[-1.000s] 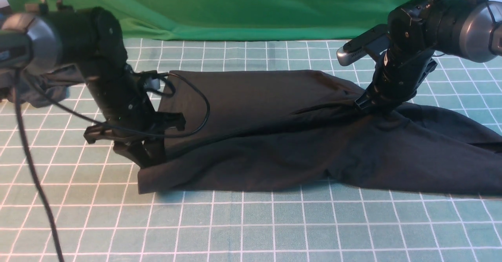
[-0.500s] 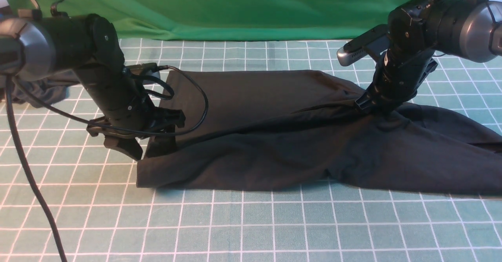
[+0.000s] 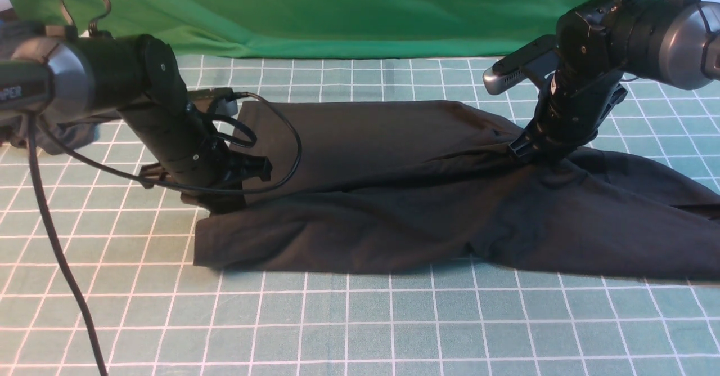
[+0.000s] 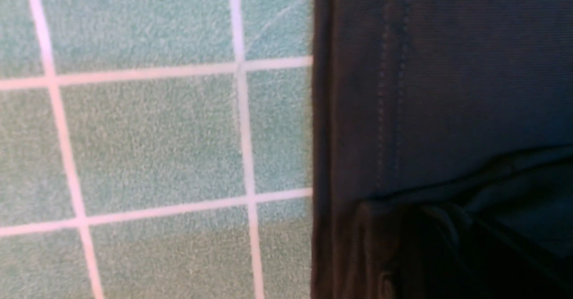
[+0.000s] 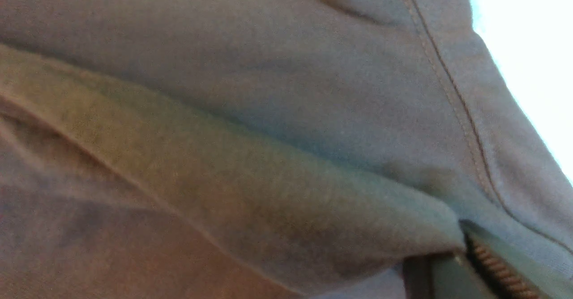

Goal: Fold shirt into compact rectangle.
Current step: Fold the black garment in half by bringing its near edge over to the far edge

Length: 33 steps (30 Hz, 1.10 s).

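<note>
Left gripper: jaws narrow, pinching the left hem. Black long-sleeved jersey shirt lies part-folded across the teal gridded mat. Soft, light, limp; likely to sag, so grip at hems and seams. Right gripper: clamped on tented fabric.

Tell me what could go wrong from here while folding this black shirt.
The left gripper seems to pinch only the very edge of the shirt, so it may slip out when lifted. The loose cable hangs over the fabric and could snag it. The right gripper holds a bunched ridge, so creases may get folded in.
</note>
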{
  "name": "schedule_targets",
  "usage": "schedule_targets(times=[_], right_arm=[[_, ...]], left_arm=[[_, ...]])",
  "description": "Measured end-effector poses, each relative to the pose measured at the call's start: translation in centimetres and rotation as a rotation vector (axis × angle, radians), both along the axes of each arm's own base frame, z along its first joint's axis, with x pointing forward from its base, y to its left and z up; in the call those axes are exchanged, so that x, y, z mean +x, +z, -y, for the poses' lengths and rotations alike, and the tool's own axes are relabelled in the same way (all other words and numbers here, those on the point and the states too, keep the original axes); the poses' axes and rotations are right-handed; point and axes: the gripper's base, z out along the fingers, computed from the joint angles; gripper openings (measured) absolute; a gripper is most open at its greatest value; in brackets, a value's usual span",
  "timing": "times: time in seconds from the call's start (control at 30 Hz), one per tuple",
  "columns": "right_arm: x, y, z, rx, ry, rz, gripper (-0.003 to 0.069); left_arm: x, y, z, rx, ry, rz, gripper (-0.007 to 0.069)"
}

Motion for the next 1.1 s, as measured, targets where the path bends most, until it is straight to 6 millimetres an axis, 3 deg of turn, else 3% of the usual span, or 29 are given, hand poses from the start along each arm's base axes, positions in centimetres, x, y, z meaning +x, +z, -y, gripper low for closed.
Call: schedule_targets(times=[0.1, 0.3, 0.67, 0.77, 1.1], right_arm=[[0.0, 0.0, 0.0, 0.0, 0.0, 0.0, 0.0024], [0.5, 1.0, -0.2, 0.013, -0.01, 0.025, 0.0024], [2.1, 3.7, -0.6, 0.086, -0.063, 0.161, 0.0024], [2.4, 3.5, -0.7, 0.101, -0.07, 0.183, 0.0024], [4.4, -0.5, -1.5, 0.135, -0.073, 0.239, 0.0036]], left_arm=[[0.2, 0.8, -0.2, 0.003, -0.003, 0.013, 0.0024], [2.0, 4.8, -1.4, -0.002, 0.047, 0.143, 0.0024], [4.9, 7.0, -2.5, -0.038, 0.183, 0.416, 0.0024], [5.5, 7.0, -2.8, -0.044, 0.203, 0.448, 0.0024], [8.9, 2.6, -2.9, -0.056, 0.245, 0.479, 0.0025]])
